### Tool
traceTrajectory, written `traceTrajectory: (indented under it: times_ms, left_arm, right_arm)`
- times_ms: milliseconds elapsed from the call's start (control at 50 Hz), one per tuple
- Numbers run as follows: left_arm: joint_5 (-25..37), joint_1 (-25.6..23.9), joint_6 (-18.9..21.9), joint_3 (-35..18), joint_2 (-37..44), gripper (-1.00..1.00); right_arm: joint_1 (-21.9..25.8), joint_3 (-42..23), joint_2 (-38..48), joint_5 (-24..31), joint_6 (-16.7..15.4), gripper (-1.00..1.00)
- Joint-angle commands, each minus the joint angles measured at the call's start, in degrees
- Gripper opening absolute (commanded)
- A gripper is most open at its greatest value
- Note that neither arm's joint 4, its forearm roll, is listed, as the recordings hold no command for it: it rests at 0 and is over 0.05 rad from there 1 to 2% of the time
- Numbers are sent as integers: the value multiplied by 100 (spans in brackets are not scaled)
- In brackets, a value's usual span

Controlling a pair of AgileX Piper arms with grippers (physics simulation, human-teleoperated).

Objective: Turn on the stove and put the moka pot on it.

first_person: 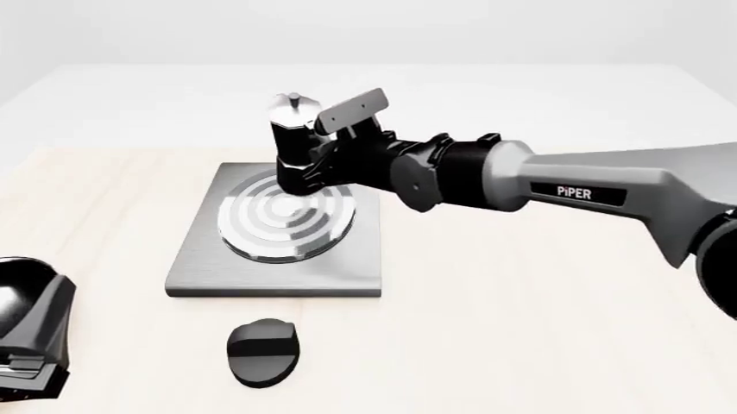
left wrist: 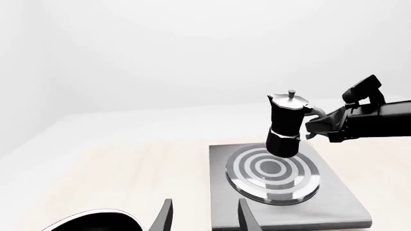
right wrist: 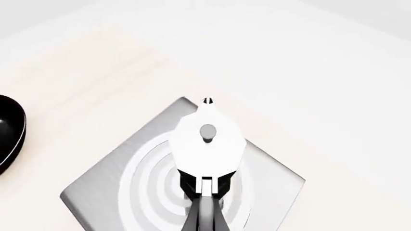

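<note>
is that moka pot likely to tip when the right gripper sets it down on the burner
Probably somewhat tippy: the moka pot is tall with a narrow waist. It is held by its handle side in the right gripper, off its centre, so it may swing on release. The burner looks flat and far wider than the pot's base, which should help.

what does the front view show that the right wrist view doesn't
Only the front view shows part of the right arm, its gripper shut on the pot's handle, the pot's black side, and the left gripper at the near left edge. Only the right wrist view looks straight down on the pot's silver lid. Both show the moka pot and the stove.
</note>
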Motion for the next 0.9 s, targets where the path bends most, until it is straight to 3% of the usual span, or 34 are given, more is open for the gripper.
traceTrajectory:
  times_ms: [20,500,900]
  left_arm:
    - [24,-44,-4,0,0,100]
    - [65,-48,0,0,0,100]
    - [45,-34,-16,0,0,100]
  right_arm:
    - [137,-318,329,-83,144,-100]
    - [47,-1281,1300,283,277,-100]
    - [93,-1398,1494,616,173,-100]
